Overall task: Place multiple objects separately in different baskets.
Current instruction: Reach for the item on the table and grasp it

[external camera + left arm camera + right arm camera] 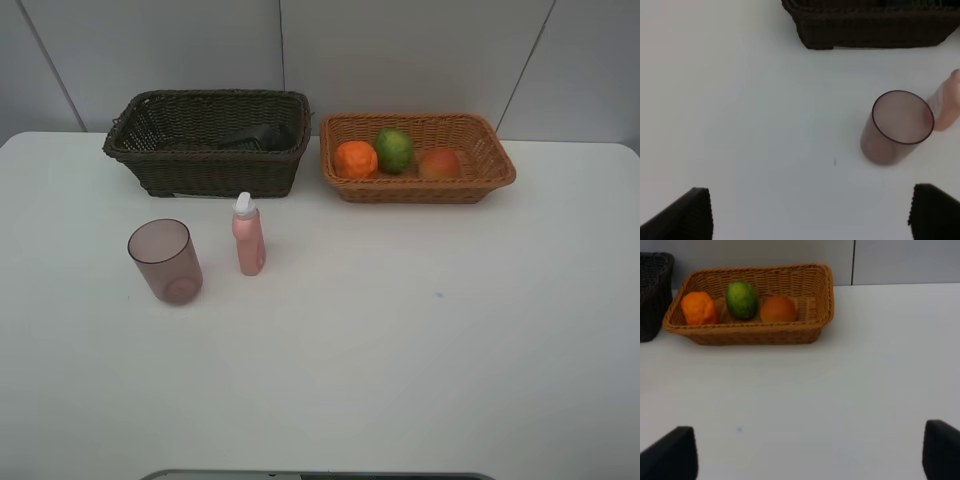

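tan basket [420, 190]: tangerine [355, 159], lime [394, 150], peach [439, 162]; brown basket [215, 175]: bottle [258, 137]

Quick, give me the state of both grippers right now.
Left gripper: open, holding nothing; the mauve cup stands clear of it.
Right gripper: open, holding nothing.

The white table [420, 350] is flat and smooth. Near its far edge two baskets sit close together: a dark brown basket [215, 175] on the left and an orange basket [415, 188] on the right. In front of the dark one, a see-through cup [165, 261] stands upright (open end up). A pink bottle [248, 236] with a white cap stands just beside it, on its right.
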